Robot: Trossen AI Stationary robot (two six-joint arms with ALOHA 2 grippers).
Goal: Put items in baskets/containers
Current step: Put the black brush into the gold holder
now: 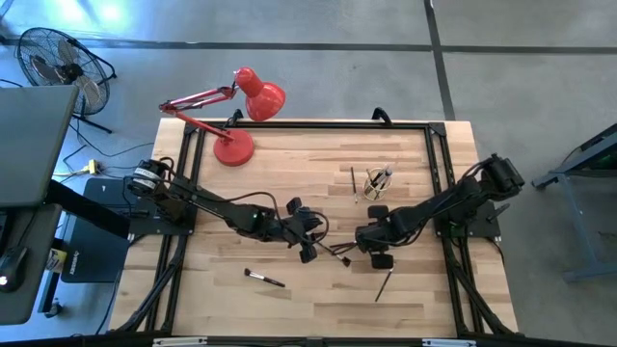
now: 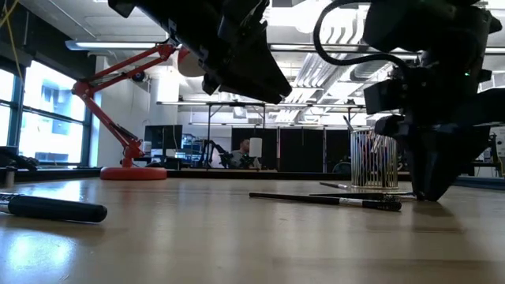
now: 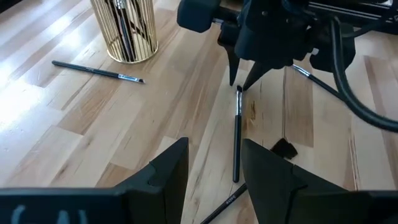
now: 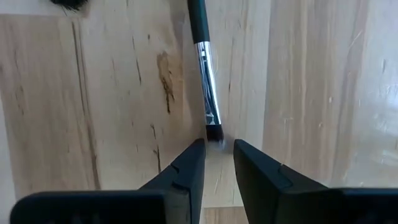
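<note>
My right gripper (image 4: pixel 217 163) points straight down at the wood, fingers parted only narrowly, and the bristle tip of a makeup brush (image 4: pixel 207 81) sits right at the gap between them. Nothing is gripped; the brush lies flat on the table, black handle, shiny silver ferrule, small dark tip. In the left wrist view that same brush (image 3: pixel 237 134) runs as a slim dark stick through the frame's centre, with my right gripper (image 3: pixel 241 84) standing over its upper end.

My left gripper (image 3: pixel 214 171) hovers well above the table with its blocky dark fingers fairly wide apart, empty, the brush's handle end showing between them.

The table (image 1: pixel 289 173) is pale butcher-block, planks with brown grain streaks and a small knot.

The cup (image 3: pixel 125 30) stands upper left in the left wrist view, cylindrical, ribbed with yellowish vertical lines, dark brush handles standing inside. A second brush (image 3: pixel 97 71) lies just beside it. In the high view, another brush (image 1: pixel 263 279) lies lower left of centre, and one more (image 1: pixel 384 284) lower right.
</note>
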